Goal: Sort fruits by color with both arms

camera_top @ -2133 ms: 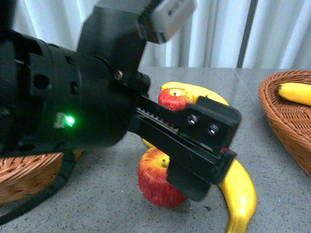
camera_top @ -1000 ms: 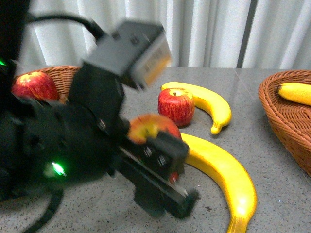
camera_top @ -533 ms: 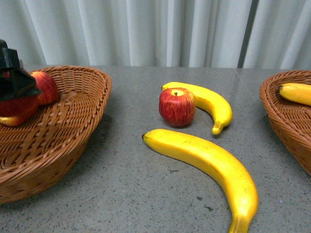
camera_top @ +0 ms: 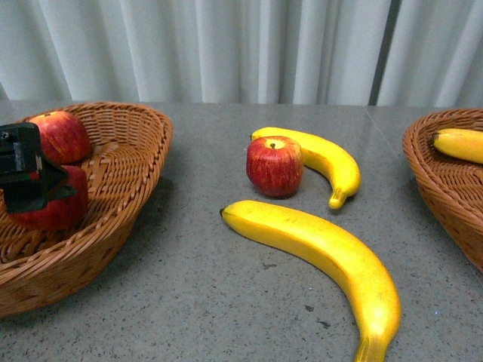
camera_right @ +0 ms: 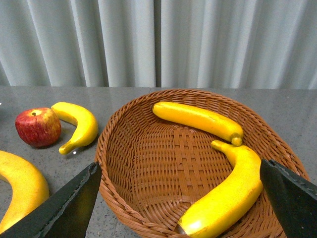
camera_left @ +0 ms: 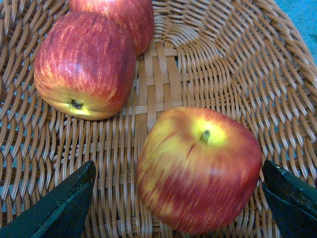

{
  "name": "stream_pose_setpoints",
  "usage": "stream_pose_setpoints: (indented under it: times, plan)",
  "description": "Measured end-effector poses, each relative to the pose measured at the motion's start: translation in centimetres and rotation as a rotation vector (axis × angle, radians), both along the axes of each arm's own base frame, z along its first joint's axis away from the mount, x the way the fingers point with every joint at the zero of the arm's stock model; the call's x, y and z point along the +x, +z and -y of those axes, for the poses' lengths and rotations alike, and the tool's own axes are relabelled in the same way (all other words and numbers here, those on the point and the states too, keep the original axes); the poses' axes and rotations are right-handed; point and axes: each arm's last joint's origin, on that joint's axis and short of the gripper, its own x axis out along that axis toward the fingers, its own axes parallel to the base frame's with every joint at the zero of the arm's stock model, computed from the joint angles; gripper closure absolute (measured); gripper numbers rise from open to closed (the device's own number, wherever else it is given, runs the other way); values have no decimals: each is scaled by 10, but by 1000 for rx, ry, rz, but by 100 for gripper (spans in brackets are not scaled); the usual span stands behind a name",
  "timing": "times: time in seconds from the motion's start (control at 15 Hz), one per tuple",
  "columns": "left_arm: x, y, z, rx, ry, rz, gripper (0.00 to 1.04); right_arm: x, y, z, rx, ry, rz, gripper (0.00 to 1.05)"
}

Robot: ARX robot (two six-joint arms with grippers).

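Wicker forms the left basket, which holds three apples. The left gripper hangs over it, jaws spread wide and touching nothing. Between them sits the stem-up apple, and the tipped apple lies on its side nearby. On the grey table stands the table apple, stem upward. The small banana curves behind it, its tip pointing towards the robot. The large banana runs diagonally, dark tip to the left and stalk end nearest the robot. The right gripper gapes empty above the right basket, where the slim banana and the thick banana lie with their ends close together.
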Motion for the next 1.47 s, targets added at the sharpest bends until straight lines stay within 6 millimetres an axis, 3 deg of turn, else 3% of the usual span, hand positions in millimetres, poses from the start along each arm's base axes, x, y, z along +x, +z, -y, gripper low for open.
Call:
stream_pose_setpoints:
  times: [0.07, 0.27, 0.33, 0.47, 0.73, 0.87, 1.0, 1.27, 1.47]
  plan:
    - [-4, 4, 3, 6, -14, 9, 7, 0, 0, 0, 0, 0, 0, 7]
    - [-29, 49, 26, 59, -119, 164, 7, 0, 0, 0, 0, 0, 0, 7]
    - [-26, 65, 34, 73, -159, 234, 7, 0, 0, 0, 0, 0, 0, 7]
    - [-2, 75, 49, 80, -225, 277, 7, 0, 0, 0, 0, 0, 0, 7]
    - [73, 62, 126, 80, -465, 233, 7, 0, 0, 0, 0, 0, 0, 7]
    - [95, 42, 153, 107, -559, 209, 7, 0, 0, 0, 0, 0, 0, 7]
    - [113, 8, 172, 177, -628, 155, 7, 0, 0, 0, 0, 0, 0, 7]
    - [129, 1, 176, 181, -648, 157, 7, 0, 0, 0, 0, 0, 0, 7]
    - [135, -19, 173, 153, -665, 79, 7, 0, 0, 0, 0, 0, 0, 7]
